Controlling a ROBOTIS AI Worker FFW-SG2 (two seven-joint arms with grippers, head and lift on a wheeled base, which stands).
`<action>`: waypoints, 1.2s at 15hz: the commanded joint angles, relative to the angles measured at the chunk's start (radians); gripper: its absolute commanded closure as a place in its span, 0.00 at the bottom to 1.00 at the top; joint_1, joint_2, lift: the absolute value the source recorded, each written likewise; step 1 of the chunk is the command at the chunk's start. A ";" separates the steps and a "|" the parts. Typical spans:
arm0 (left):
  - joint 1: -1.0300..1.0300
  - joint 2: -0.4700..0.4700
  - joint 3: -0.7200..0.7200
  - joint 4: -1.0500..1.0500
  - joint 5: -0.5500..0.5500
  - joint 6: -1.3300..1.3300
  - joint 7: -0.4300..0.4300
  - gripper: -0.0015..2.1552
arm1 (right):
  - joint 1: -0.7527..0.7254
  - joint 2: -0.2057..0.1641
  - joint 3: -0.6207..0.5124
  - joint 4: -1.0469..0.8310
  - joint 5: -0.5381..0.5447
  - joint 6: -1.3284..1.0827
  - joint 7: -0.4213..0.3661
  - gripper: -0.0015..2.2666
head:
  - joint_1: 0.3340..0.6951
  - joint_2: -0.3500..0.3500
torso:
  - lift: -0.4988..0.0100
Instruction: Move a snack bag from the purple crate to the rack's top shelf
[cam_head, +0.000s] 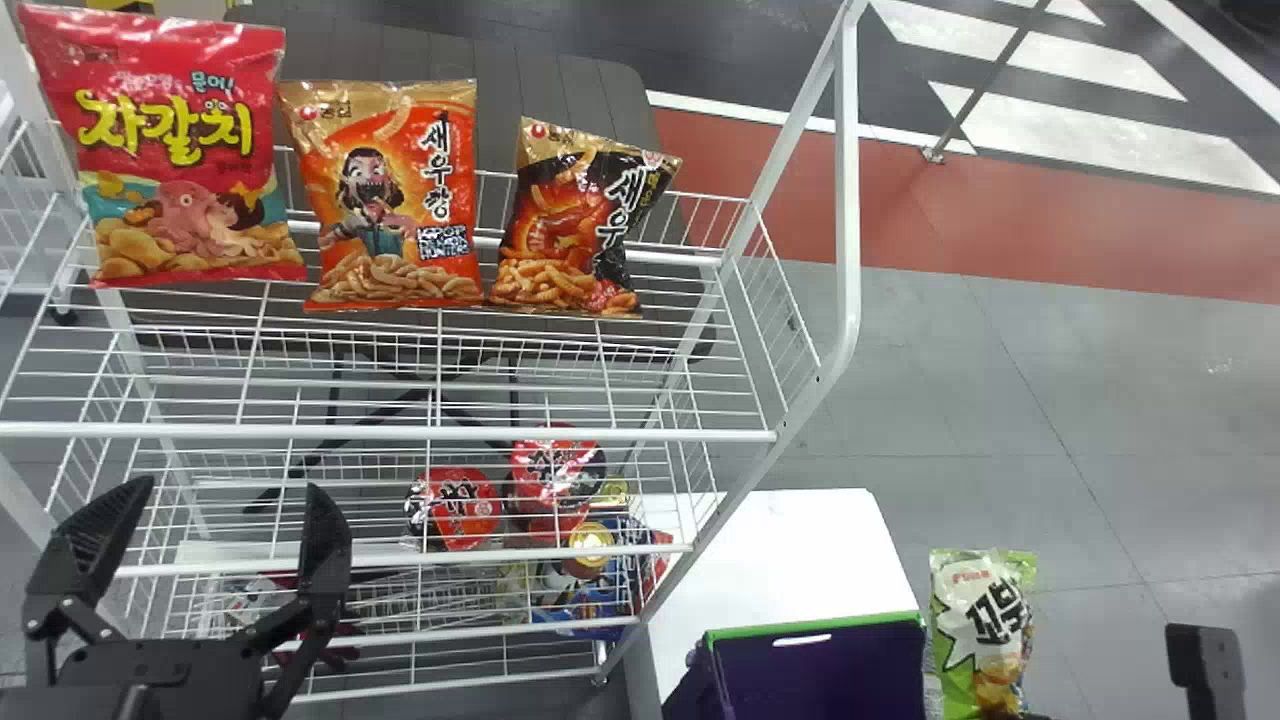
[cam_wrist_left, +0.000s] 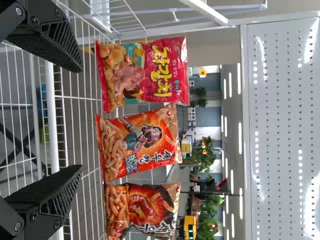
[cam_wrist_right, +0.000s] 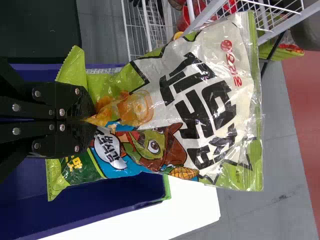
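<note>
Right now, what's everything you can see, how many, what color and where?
Octopus bag: one, red, top shelf, left
Cartoon bag: one, orange, top shelf, middle
Darker bag: one, orange and black, top shelf, right
Green-and-white bag: one, in right gripper
Rack: one, white, front
Round tubs: at least two, red, lower rack
Crate: one, purple, right of rack
Plants: several, green, room behind
Floor: one, grey with red band, below
Left gripper: one, black, before rack
Right gripper: one, black, gripping bag
</note>
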 joint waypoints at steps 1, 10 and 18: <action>-0.003 -0.001 0.002 0.003 0.000 0.000 -0.002 0.07 | -0.018 -0.003 -0.007 -0.001 0.002 0.038 0.042 0.73 | 1.00 0.00 | 0.98; -0.023 -0.008 0.004 0.031 0.011 0.003 -0.008 0.07 | -0.014 0.105 -0.159 -0.419 -0.033 0.173 0.226 0.78 | 1.00 0.00 | 0.98; -0.026 -0.009 0.007 0.046 0.014 0.006 -0.006 0.07 | -0.143 0.118 -0.139 -0.888 -0.015 0.771 0.243 0.79 | 1.00 0.00 | 0.98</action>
